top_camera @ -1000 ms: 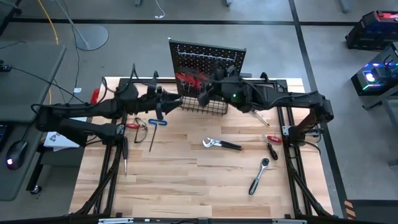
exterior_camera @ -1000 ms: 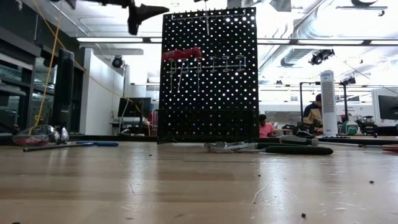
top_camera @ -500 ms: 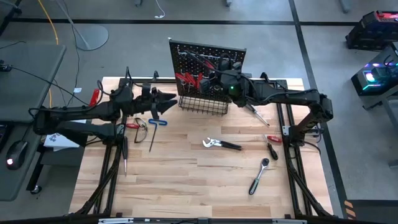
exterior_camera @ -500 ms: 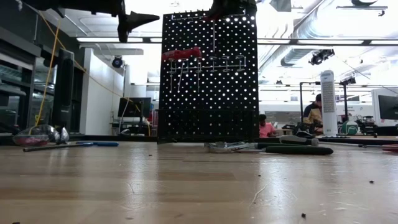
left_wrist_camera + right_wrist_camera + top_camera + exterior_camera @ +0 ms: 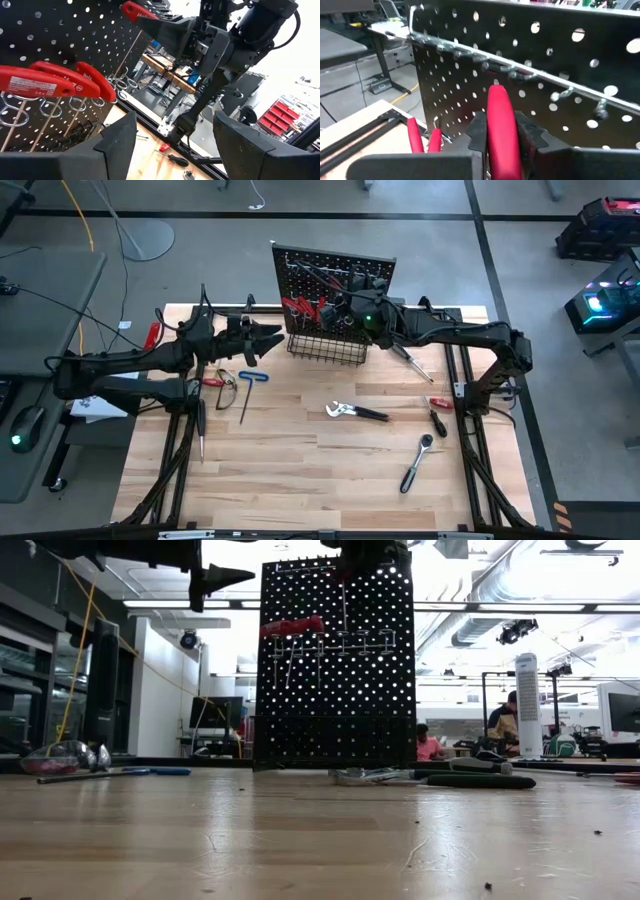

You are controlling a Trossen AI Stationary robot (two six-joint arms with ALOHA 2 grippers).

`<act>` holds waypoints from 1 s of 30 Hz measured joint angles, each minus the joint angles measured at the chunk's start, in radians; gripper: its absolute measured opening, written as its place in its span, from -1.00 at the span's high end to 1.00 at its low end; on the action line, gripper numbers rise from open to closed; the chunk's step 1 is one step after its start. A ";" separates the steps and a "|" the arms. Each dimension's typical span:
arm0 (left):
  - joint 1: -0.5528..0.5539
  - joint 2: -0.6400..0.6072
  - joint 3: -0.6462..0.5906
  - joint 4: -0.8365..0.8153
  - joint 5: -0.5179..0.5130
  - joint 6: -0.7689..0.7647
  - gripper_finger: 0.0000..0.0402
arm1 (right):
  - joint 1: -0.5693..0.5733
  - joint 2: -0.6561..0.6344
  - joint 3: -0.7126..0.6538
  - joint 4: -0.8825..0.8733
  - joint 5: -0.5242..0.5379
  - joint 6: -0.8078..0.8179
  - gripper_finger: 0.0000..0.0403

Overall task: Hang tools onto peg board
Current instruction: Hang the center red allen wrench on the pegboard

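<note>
Pale wooden tabletop (image 5: 300, 470); black perforated metal peg board (image 5: 340, 275) stands upright at its far edge, middle. Right end effector (image 5: 501, 131) has dropped slightly over the last second, at the upper row of silver hooks (image 5: 560, 92), clamped on a red-handled T-key (image 5: 501, 120). Judgement: this key is about to be hooked. Left end effector (image 5: 172, 140) has backed off toward the far-left edge, fingers spread, empty. Three red-handled keys (image 5: 60, 82) hang already. Blue-handled T-key (image 5: 247, 392), chrome ratchet (image 5: 416, 462) and adjustable wrench remain on the tabletop.
</note>
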 joint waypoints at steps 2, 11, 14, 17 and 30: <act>0.005 0.000 0.000 -0.002 0.000 0.000 -0.20 | -0.006 0.002 0.000 -0.002 -0.009 0.000 0.80; 0.019 0.001 0.000 -0.022 0.000 0.000 -0.20 | -0.016 0.027 0.000 -0.031 -0.041 0.055 0.80; 0.019 0.000 0.000 -0.022 0.001 0.001 -0.20 | -0.017 0.040 0.000 -0.052 -0.041 0.077 0.81; 0.019 0.000 0.001 -0.028 0.002 0.024 -0.20 | -0.016 0.049 0.000 -0.060 -0.035 0.108 0.79; 0.019 0.000 0.001 -0.076 0.003 0.099 -0.20 | -0.009 0.049 0.000 -0.106 -0.033 0.127 -0.02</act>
